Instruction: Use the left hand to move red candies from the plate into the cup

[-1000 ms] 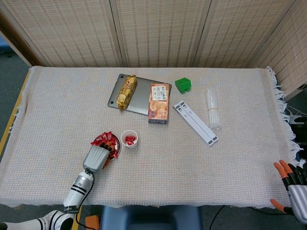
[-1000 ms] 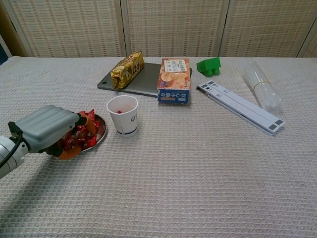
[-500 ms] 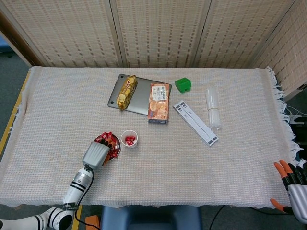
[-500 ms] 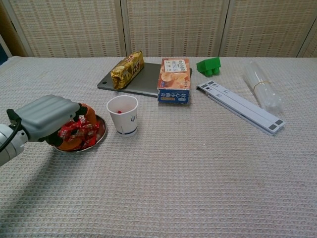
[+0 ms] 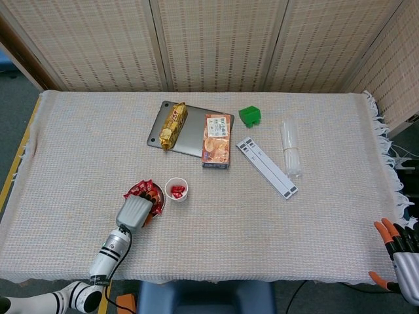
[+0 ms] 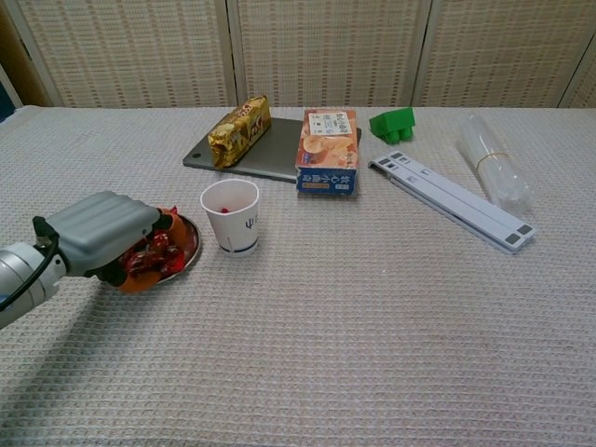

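Red candies (image 5: 142,189) (image 6: 166,251) are heaped on a small metal plate (image 5: 162,197) (image 6: 194,250) near the table's front left. A white paper cup (image 5: 176,190) (image 6: 231,216) stands just right of the plate, with a few red candies inside. My left hand (image 5: 133,212) (image 6: 101,231) lies palm down over the plate's near side, its fingers curled down into the candies. Its orange fingertips show among the candies, but I cannot tell whether a candy is held. My right hand (image 5: 399,255) shows only in the head view, at the bottom right off the table edge, fingers spread and holding nothing.
Behind the cup lie a grey laptop (image 6: 270,149), a gold snack bag (image 6: 238,130) and an orange biscuit box (image 6: 328,151). Further right are a green block (image 6: 391,123), a white folded stand (image 6: 452,201) and a clear plastic roll (image 6: 492,172).
My left hand has shifted a little to the right over the plate and stays down in the candies. The cup and the right hand have not moved.
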Controlling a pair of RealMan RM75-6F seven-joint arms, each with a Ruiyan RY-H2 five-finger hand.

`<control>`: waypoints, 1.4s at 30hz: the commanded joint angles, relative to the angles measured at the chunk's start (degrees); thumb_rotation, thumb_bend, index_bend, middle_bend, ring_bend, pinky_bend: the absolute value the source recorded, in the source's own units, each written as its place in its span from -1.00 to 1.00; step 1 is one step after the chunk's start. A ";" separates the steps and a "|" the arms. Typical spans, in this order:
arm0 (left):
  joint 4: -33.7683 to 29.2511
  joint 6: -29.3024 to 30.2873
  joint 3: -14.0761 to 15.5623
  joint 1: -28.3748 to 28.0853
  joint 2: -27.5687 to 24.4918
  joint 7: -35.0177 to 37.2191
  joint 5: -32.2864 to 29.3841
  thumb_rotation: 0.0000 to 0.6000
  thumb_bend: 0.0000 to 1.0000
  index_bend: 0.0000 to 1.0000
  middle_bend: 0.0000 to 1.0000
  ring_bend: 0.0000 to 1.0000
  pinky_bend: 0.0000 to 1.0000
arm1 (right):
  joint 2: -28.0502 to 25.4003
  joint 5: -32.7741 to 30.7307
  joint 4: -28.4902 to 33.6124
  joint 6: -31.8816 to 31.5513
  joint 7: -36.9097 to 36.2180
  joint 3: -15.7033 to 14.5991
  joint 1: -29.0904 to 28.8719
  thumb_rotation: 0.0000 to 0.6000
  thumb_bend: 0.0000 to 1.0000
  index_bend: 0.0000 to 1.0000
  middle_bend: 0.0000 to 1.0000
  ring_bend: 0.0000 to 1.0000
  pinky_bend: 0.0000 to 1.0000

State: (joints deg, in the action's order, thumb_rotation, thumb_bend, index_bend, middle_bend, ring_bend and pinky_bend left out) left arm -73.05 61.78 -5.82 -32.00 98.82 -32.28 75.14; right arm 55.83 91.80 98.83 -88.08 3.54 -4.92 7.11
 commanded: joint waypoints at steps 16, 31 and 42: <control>0.77 -1.41 -0.50 -0.76 -0.45 2.13 -2.52 1.00 -0.28 -0.08 -0.08 0.06 1.00 | 0.06 -0.23 0.19 0.61 0.50 -0.03 -0.25 1.00 -0.91 -1.00 -1.00 -1.00 -1.00; 1.81 -0.66 -0.70 -1.54 -0.64 4.06 -1.61 1.00 -0.13 0.30 0.26 0.18 1.00 | 0.00 -0.46 0.23 0.55 0.49 0.00 -0.19 1.00 -0.91 -1.00 -1.00 -1.00 -1.00; 1.68 0.84 -0.62 -1.24 -1.42 4.53 -1.16 1.00 0.33 0.49 0.50 0.34 1.00 | 0.01 -0.49 0.23 0.45 0.50 0.03 -0.15 1.00 -0.91 -1.00 -1.00 -1.00 -1.00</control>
State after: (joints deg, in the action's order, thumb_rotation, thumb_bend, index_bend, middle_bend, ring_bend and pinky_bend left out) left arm -71.23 62.48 -6.45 -33.32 97.53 -27.72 73.93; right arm 55.85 91.31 99.06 -87.63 4.04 -4.89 6.96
